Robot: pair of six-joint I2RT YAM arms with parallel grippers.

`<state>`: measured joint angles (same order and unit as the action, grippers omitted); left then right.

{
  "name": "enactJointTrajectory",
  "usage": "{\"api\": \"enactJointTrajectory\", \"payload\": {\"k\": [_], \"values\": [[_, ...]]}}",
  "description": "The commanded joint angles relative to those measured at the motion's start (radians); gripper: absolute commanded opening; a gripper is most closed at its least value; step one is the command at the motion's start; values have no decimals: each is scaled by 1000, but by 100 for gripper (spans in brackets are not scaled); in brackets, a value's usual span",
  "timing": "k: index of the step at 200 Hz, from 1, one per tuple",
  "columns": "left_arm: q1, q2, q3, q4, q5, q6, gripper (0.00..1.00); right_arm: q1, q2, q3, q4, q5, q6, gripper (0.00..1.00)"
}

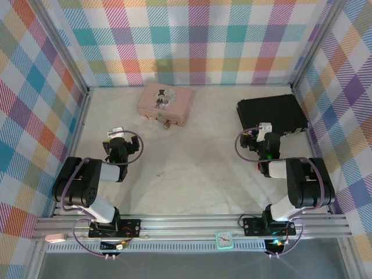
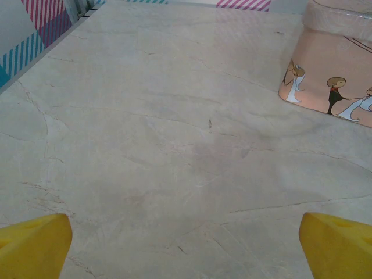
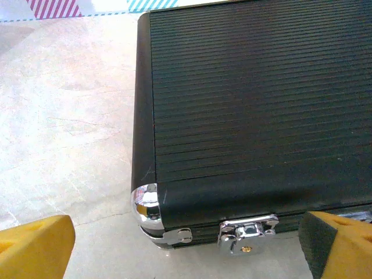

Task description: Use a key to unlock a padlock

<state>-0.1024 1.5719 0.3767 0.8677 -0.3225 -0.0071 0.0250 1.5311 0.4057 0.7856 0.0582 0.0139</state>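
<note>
The tiny brass padlock (image 1: pixel 166 124) hangs at the front edge of the pink tin (image 1: pixel 164 103), at the back of the table left of centre. I cannot make out a key. My left gripper (image 1: pixel 118 135) hovers near the table's left side, short of the tin, open with nothing between its yellow fingertips (image 2: pixel 35 244). The left wrist view shows the tin's corner with cartoon figures (image 2: pixel 331 70) at its upper right. My right gripper (image 1: pixel 264 131) is open and empty, just in front of a black case. The padlock is out of both wrist views.
A black ribbed case (image 1: pixel 272 113) with chrome corners lies at the back right, its silver latch (image 3: pixel 247 232) facing my right gripper (image 3: pixel 186 256). Checked walls enclose the table on three sides. Bare marble-patterned tabletop (image 1: pixel 192 168) lies between the two arms.
</note>
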Motion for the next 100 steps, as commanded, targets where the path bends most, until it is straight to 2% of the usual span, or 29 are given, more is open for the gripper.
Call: {"api": "enactJointTrajectory", "payload": {"k": [1,100], "values": [[0,7,15,31,12,-5,100,-7,3,7,40,-20,4,99],[0,7,15,31,12,-4,100,-7,3,8,36,-21,4,99]]}}
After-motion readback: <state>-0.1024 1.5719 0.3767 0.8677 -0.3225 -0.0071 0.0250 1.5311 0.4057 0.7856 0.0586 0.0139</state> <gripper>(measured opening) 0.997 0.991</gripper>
